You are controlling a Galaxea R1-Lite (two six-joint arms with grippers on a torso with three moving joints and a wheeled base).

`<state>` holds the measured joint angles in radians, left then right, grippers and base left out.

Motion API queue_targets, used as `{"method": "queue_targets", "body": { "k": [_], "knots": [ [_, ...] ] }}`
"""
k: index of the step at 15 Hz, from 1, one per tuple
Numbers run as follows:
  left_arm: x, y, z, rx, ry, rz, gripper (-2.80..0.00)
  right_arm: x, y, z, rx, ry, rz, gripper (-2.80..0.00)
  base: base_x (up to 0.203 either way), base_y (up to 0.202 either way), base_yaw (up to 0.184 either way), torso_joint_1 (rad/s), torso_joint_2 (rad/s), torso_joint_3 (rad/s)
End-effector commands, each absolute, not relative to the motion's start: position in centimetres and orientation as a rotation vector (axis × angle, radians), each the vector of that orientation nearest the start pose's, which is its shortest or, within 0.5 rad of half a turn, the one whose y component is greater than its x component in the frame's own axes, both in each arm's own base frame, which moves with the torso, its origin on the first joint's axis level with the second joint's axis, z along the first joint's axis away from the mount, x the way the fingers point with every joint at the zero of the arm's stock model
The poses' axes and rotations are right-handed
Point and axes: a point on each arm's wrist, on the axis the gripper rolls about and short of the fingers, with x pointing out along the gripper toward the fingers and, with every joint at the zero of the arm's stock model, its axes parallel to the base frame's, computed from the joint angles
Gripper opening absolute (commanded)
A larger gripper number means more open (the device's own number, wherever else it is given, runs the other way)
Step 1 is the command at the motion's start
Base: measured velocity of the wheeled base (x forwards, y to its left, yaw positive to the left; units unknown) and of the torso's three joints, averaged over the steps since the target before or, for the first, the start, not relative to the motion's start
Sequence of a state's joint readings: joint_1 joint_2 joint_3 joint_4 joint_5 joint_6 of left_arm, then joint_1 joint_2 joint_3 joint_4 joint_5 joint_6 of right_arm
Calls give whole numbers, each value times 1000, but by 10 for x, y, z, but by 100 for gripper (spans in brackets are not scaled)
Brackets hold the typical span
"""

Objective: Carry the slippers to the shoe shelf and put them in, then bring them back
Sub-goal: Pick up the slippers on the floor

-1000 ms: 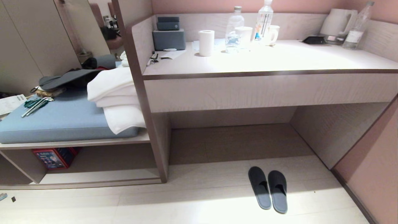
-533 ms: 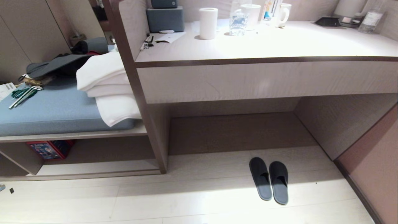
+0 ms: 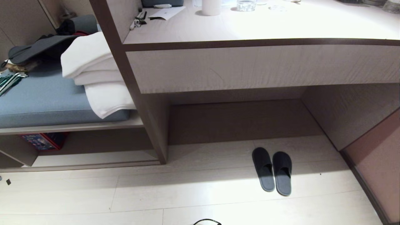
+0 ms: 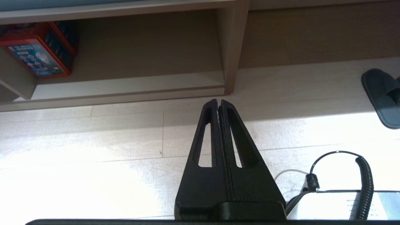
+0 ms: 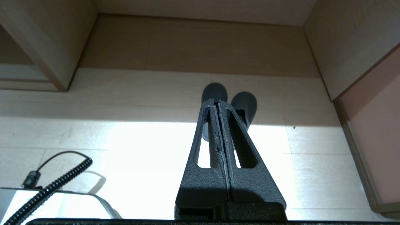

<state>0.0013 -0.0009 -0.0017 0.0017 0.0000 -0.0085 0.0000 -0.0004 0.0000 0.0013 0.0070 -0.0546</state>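
Spreading pale across the room, the plank floor (image 3: 187, 193) carries the slippers (image 3: 272, 172) at five o'clock, before the desk recess (image 3: 237, 122). The shoe shelf (image 3: 93, 157), at eight o'clock, holds a red box (image 3: 42, 141). Left gripper (image 4: 218, 103) and right gripper (image 5: 216, 102) pressed closed, gripping nothing.

The left gripper (image 4: 219, 101) is matte black, its two fingers (image 4: 208, 131) long tapering wedges, each pierced by a narrow slot, rising from a broad black base in the lower middle of the left wrist view. At lower right of that view a black coiled cable (image 4: 362, 184) and a thin black wire loop run to a pale grey body panel (image 4: 340, 203). The right gripper (image 5: 217, 101) has the same form, in a rougher speckled black finish, with a coiled cable (image 5: 53, 184) at lower left over a pale panel.
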Motion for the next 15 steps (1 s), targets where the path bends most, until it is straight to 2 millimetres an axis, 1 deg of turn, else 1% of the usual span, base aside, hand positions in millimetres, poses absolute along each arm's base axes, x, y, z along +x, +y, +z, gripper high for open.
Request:
{"method": "queue_targets", "body": {
  "k": [1,15],
  "knots": [
    [-23,0,76,-9,0,2,-280,-23,0,75,-55,1,8,-280,0,0,0,2,7,-200],
    [-23,0,76,-9,0,2,-280,-23,0,75,-64,1,8,-280,0,0,0,2,4,-197]
  ]
}}
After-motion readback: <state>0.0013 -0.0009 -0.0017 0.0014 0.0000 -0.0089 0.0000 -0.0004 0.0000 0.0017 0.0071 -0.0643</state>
